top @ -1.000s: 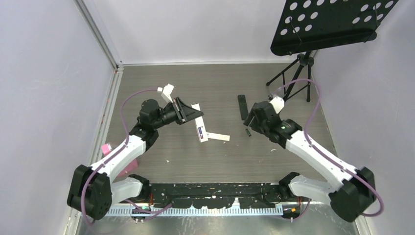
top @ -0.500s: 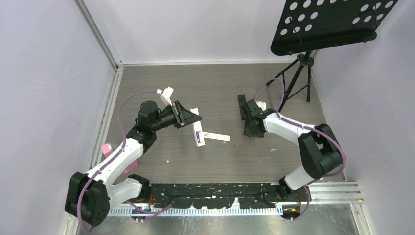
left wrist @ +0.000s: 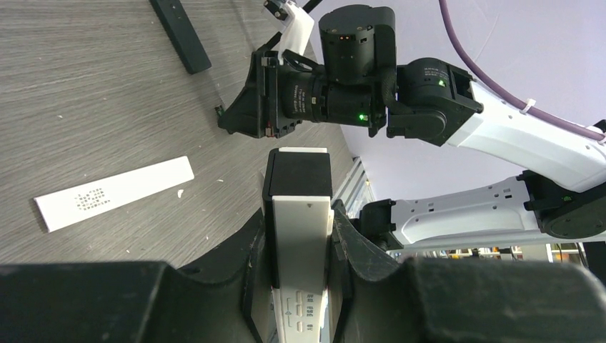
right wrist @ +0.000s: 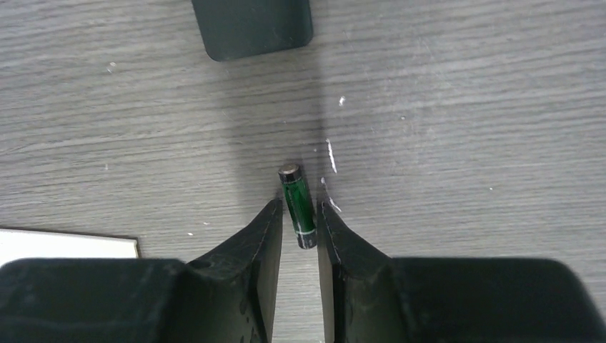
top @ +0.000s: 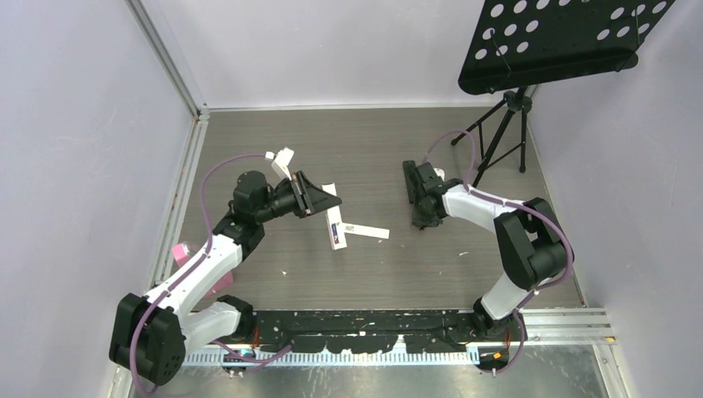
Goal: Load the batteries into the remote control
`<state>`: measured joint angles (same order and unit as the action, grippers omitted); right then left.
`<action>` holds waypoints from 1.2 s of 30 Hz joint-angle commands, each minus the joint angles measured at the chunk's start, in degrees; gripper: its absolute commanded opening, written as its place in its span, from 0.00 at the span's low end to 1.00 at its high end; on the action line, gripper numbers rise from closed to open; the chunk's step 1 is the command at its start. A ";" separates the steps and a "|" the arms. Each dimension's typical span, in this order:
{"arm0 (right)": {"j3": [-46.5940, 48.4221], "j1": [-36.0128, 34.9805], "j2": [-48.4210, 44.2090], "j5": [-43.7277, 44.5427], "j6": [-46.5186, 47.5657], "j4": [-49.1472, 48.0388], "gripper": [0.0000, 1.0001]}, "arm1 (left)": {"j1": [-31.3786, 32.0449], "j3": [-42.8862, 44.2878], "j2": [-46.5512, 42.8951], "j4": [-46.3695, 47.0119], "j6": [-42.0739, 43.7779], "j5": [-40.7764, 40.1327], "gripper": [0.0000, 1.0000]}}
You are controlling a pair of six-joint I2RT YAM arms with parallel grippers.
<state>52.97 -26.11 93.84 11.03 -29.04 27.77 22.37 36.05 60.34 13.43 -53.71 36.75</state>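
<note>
The white remote control (top: 335, 220) hangs tilted above the table, with my left gripper (top: 313, 199) shut on its sides. In the left wrist view the remote (left wrist: 301, 239) fills the space between the fingers, and my left gripper (left wrist: 299, 209) clamps it. A green battery (right wrist: 297, 206) lies on the table. My right gripper (right wrist: 300, 214) is down at the table, open, with one fingertip close on each side of the battery. From above, my right gripper (top: 424, 219) hides the battery.
The remote's white cover strip (top: 366, 231) lies flat beside the remote. A flat black bar (top: 409, 181) lies just beyond the right gripper. A music stand's tripod (top: 507, 124) stands at the back right. A pink object (top: 179, 250) sits at the left edge.
My right arm has folded in and dropped its gripper to the table, with the jaws narrowing round the green battery. The left arm has barely moved and still holds the remote.
</note>
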 commanded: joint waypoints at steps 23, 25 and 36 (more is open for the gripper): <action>-8.21 -11.07 -31.20 -24.47 0.25 -22.63 0.01 | -0.31 -0.75 1.37 1.65 -0.76 -2.40 0.00; -8.28 -13.41 -33.46 -27.79 0.46 -25.02 0.01 | -0.31 -1.23 1.37 3.38 -1.63 -2.30 0.00; -6.79 -20.92 -36.44 -39.63 1.76 -32.30 0.01 | -0.27 -3.48 0.44 12.14 -5.58 0.37 0.00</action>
<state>44.34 -44.88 57.98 -24.12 -29.52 -0.97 22.37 33.47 61.69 16.95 -56.93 34.74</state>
